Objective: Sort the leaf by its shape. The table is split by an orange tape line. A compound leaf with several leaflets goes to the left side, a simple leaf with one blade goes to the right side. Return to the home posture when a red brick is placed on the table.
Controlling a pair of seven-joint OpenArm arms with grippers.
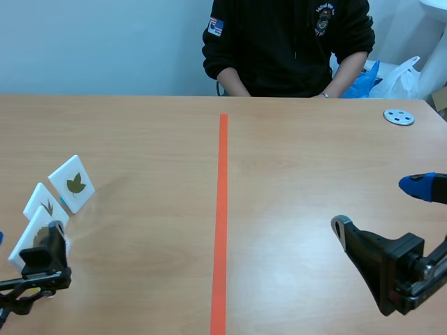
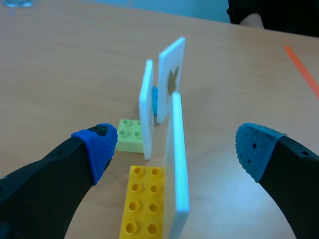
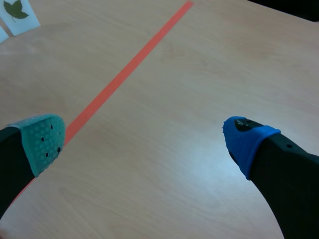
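Right gripper (image 3: 144,138) spread above table (image 3: 209,69); orange tape line (image 3: 134,62) ahead (near teal pad (image 3: 45,142)); leaf card (image 3: 19,14) beyond.

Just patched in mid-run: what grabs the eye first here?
Three white leaf cards stand upright in a row on the left side of the table, with a yellow brick and a green brick at their feet. The left gripper sits open with the nearest card between its fingers, untouched. An orange tape line splits the table, and a person sits across it.
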